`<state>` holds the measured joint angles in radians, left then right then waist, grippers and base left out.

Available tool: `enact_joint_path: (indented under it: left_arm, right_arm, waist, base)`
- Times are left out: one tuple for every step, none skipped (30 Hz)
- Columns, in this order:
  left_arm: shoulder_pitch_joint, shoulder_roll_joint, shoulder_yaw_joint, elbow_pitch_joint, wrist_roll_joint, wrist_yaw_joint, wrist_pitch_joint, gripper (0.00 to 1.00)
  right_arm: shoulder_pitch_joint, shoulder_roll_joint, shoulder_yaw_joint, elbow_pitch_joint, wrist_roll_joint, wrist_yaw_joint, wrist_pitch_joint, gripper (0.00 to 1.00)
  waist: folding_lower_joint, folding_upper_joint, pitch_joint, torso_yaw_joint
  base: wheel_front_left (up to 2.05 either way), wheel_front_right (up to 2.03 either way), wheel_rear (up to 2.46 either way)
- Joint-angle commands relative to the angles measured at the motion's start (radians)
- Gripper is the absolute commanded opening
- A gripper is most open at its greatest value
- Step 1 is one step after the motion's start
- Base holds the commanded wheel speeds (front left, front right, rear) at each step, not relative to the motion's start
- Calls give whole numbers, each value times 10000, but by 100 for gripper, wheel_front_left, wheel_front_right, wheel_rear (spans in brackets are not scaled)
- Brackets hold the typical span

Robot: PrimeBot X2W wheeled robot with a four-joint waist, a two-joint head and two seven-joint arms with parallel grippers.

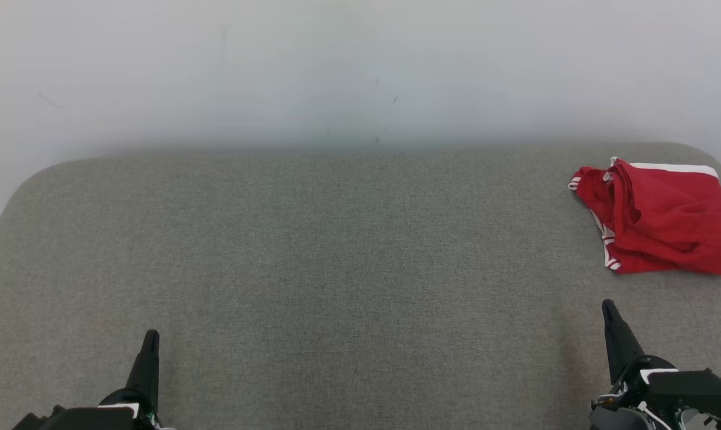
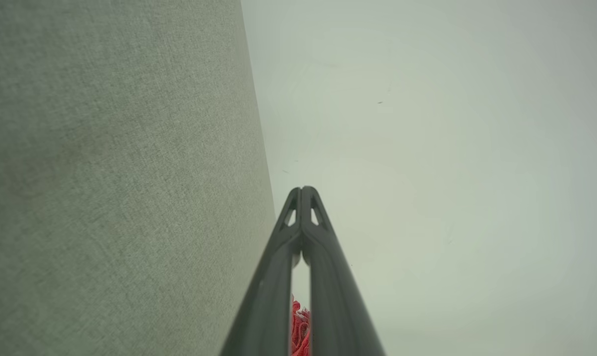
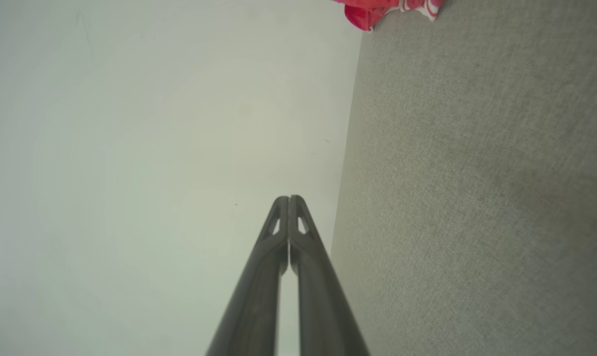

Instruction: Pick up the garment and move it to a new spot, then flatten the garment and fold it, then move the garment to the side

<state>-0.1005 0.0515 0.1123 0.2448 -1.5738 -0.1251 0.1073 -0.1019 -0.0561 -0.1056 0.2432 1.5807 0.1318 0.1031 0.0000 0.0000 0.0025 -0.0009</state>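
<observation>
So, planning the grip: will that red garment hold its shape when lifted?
Probably not: the red garment lies bunched in soft folds, so it should droop. It looks thin, so likely light.

Grey fabric surface (image 1: 312, 251), red garment (image 1: 659, 221) (crumpled) far right

The garment (image 1: 659, 218) is red with white trim along its edges. It lies loosely folded, with some wrinkles, on the grey fabric surface (image 1: 336, 269), near the far right corner. One white-banded edge is at its far side, and its right part reaches the edge of the head view.
</observation>
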Motion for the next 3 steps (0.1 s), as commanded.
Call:
enact_joint_path:
  left_arm:
    - [-112, -18, 34, 7, -237, -87, 53, 0]
    - [-116, -20, 38, 13, -288, -70, 73, 0]
    - [-124, -21, 37, 17, -336, -69, 87, 0]
  right_arm:
    - [-73, 26, -43, 8, 199, -20, 52, 0]
    - [-83, 30, -52, 14, 268, -20, 75, 0]
    - [-93, 33, -58, 17, 329, -20, 94, 0]
  waist:
    - [0, 0, 2, 2]
    - [0, 0, 3, 4]
    - [0, 0, 4, 6]
  base:
    - [0, 0, 0]
    - [0, 0, 0]
    - [0, 0, 0]
